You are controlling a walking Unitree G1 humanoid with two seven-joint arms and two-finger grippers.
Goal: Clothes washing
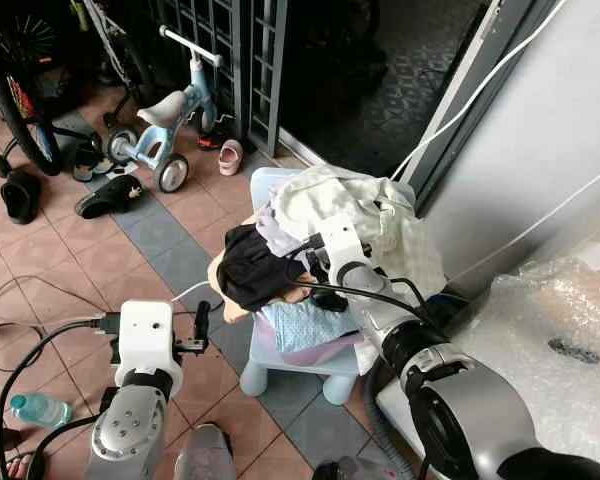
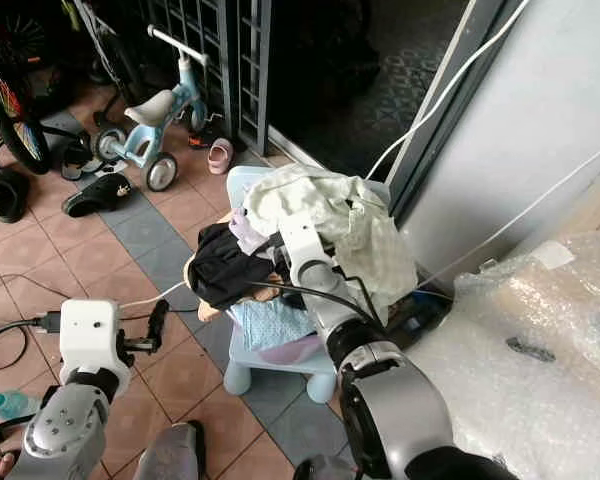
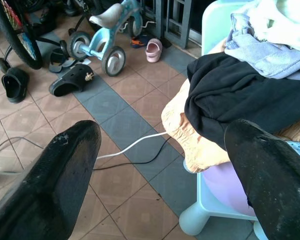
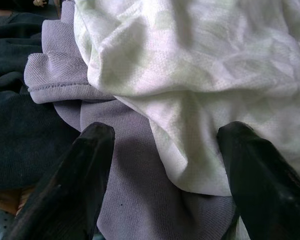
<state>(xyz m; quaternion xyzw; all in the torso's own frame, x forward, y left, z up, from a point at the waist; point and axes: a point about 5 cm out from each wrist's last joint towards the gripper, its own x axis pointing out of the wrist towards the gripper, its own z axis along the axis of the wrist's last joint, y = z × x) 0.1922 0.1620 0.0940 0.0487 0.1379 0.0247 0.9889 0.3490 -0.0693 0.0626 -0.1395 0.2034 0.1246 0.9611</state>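
On a tiled porch floor, a pale blue chair carries heaped clothes. The right gripper hovers spread wide over lilac and white cloth. The left gripper waits wide apart beside the chair.

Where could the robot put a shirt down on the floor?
Bare tiles lie between the chair, the black clog and the white cable. It is crowded by the trike, and the chair is heaped with clothes.
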